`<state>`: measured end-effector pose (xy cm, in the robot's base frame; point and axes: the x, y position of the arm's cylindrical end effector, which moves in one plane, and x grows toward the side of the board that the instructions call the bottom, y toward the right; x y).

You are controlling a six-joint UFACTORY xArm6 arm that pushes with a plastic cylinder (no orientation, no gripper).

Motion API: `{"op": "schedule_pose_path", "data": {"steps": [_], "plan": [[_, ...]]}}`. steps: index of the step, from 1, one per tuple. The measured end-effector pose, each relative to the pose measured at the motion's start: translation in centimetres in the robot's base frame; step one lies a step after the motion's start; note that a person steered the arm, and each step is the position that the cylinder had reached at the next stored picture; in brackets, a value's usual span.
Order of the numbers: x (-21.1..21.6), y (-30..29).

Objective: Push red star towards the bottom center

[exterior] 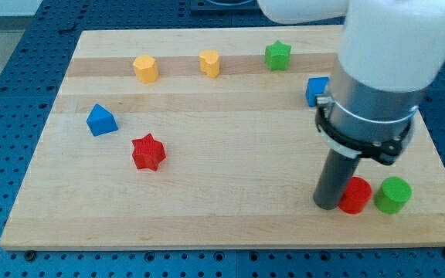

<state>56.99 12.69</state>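
The red star (pixel 148 152) lies on the wooden board (pixel 230 224) at the view's left, a little below the middle. My tip (pixel 327 205) rests on the board at the lower right, far to the right of the red star. It stands right beside a red cylinder (pixel 355 195), touching or nearly touching its left side. The arm's white and grey body rises above it and hides part of the board.
A green cylinder (pixel 393 194) sits right of the red cylinder. A blue triangular block (pixel 101 120) lies up-left of the red star. Along the top lie a yellow hexagon-like block (pixel 146 68), a yellow heart-like block (pixel 210 62), a green star (pixel 278 55) and a part-hidden blue block (pixel 316 89).
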Motion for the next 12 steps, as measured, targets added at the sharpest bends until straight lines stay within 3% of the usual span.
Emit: {"op": "schedule_pose_path", "data": {"steps": [2,4,5,7,8,9,10,12], "plan": [[0.0,2.2],[-2.5,-6.0],[-5.4,-10.6],[-15.8,-18.5],[-15.9,-24.4],[-12.9,-29.4],[-9.5,-30.8],[-8.5,-20.5]]}}
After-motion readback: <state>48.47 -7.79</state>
